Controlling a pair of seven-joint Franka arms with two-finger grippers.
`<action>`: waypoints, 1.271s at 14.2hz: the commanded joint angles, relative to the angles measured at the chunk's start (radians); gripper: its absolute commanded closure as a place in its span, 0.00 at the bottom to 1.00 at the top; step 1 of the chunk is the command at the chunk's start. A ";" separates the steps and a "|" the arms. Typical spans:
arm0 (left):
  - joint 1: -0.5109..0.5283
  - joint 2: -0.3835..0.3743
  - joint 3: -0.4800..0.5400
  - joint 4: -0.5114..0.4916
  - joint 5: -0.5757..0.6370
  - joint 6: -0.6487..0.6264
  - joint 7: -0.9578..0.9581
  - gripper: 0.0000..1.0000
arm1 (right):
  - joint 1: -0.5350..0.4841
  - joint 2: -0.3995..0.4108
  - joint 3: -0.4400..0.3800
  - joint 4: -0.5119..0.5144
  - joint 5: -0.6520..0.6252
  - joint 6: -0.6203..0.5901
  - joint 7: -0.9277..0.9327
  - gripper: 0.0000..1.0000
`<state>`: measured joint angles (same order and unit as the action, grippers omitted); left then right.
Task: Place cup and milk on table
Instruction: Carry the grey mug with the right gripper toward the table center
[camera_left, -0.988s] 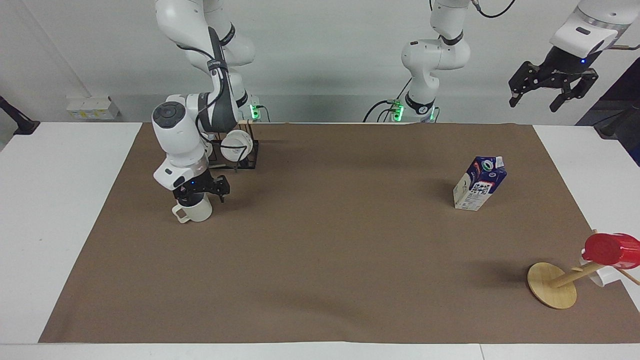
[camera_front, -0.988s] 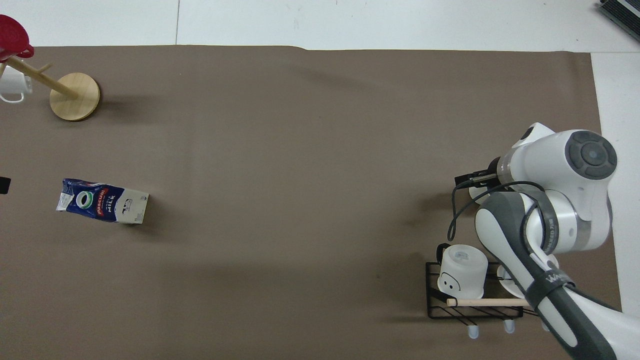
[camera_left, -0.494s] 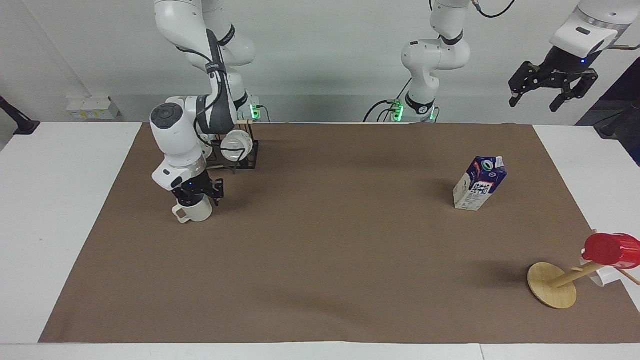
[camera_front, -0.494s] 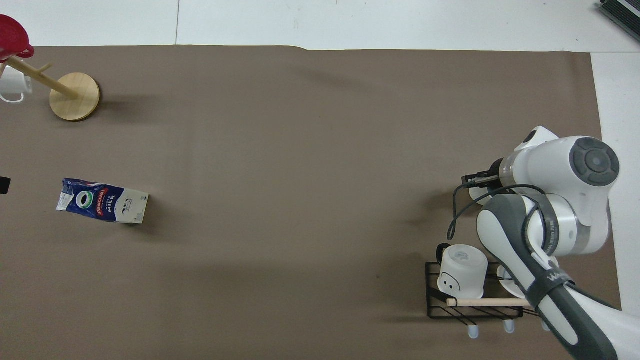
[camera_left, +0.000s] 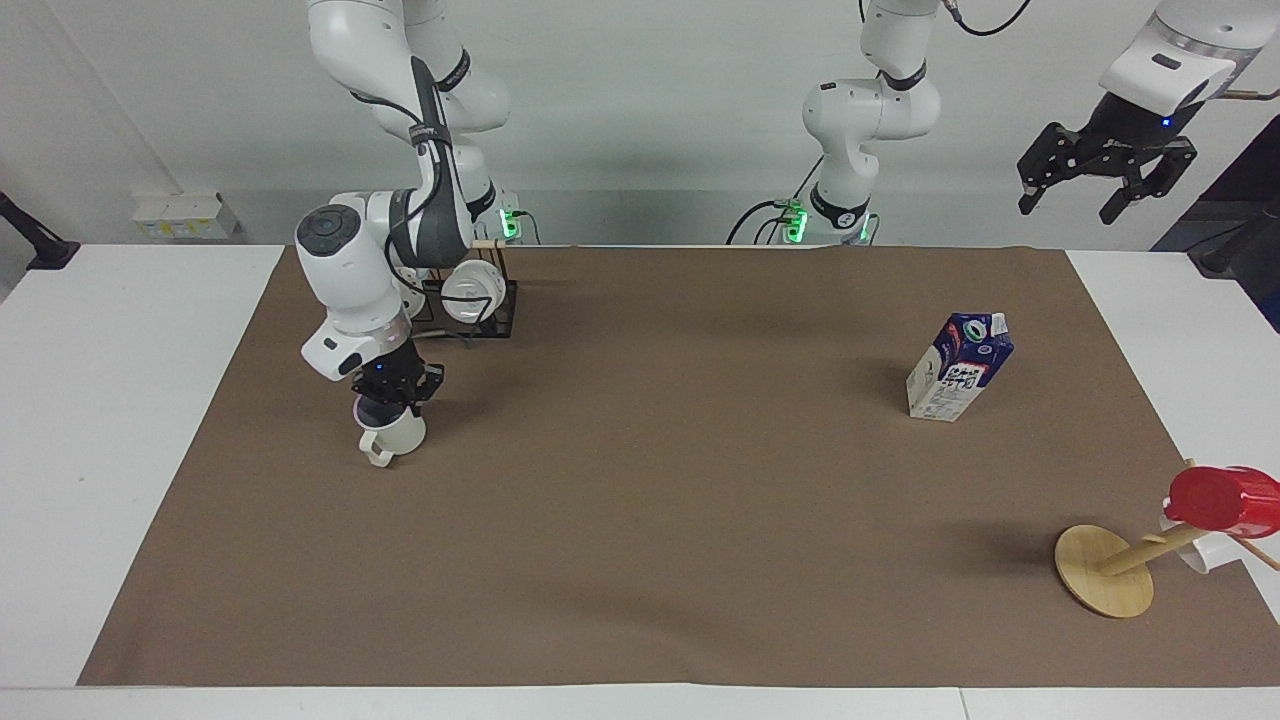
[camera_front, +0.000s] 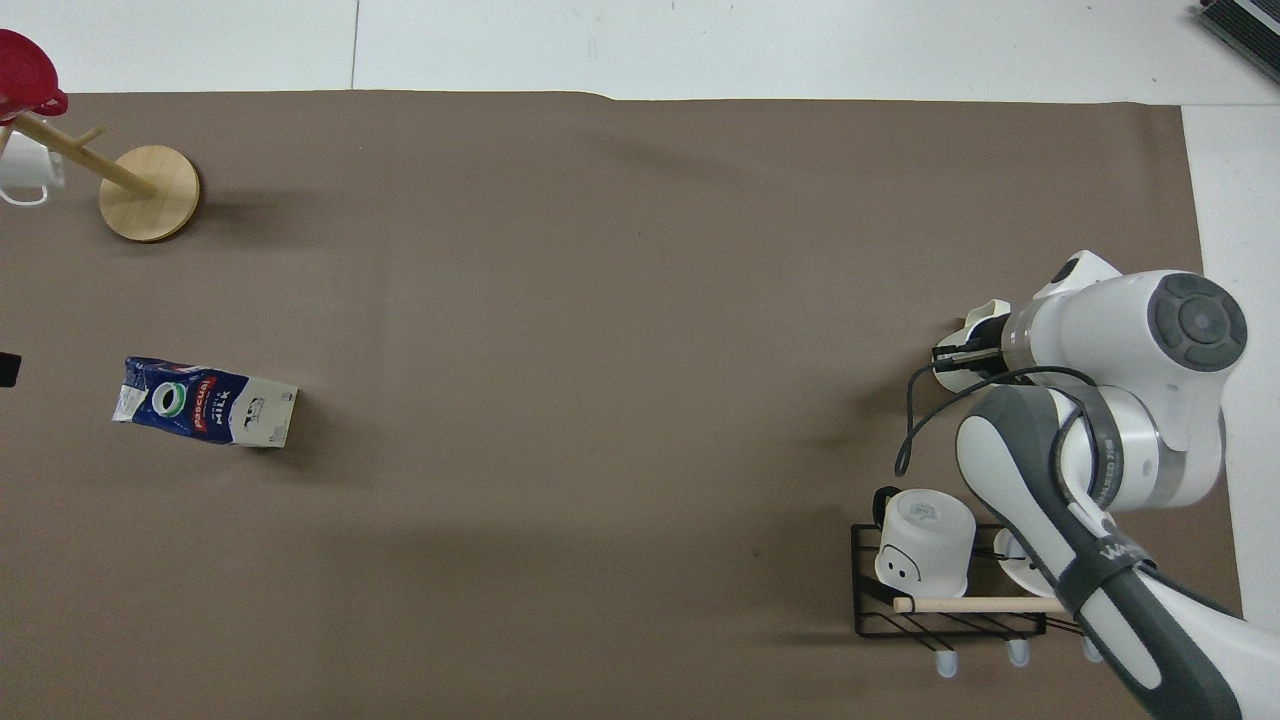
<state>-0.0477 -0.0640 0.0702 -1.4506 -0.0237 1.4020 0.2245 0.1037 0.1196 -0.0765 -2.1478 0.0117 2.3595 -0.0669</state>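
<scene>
Seen from across the white tabletop with its large brown rectangular mat, my right hand is closed on the rim of the beige cylindrical mug with a loop handle, which hangs tilted under it, handle low and turned away from the robots, over the mat toward the right arm's end; whether its base touches the mat I cannot tell. Just nearer to the robots than the mug stands the black wire rack with a white mug with a drawn face in it. My left hand waits high up at the left arm's end, its fingers spread open and gripping nothing. The small gable-top milk carton, dark blue above and white below, stands upright on the mat toward that end, well apart from both hands. Farther from the robots is the round wooden disc with a slanted peg, carrying the glossy red cup. From overhead, my right arm covers most of the beige mug; only a curve of it shows by the wrist, with the right hand dark beside it. The rack with its upturned white mug lies lower in this view, and the carton, the wooden disc and the red cup sit at the left arm's end.
</scene>
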 joint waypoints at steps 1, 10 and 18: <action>-0.014 0.000 0.008 -0.004 0.015 0.029 0.007 0.00 | -0.001 0.005 0.006 0.046 0.017 0.001 0.103 1.00; -0.012 -0.002 0.008 -0.010 0.013 0.040 0.010 0.00 | 0.167 0.057 0.012 0.299 0.007 -0.230 0.625 1.00; -0.014 -0.017 0.008 -0.033 0.015 0.038 0.006 0.00 | 0.388 0.158 0.012 0.446 -0.001 -0.266 0.964 1.00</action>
<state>-0.0477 -0.0632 0.0703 -1.4605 -0.0237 1.4300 0.2245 0.4688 0.2316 -0.0608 -1.7736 0.0155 2.1245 0.8526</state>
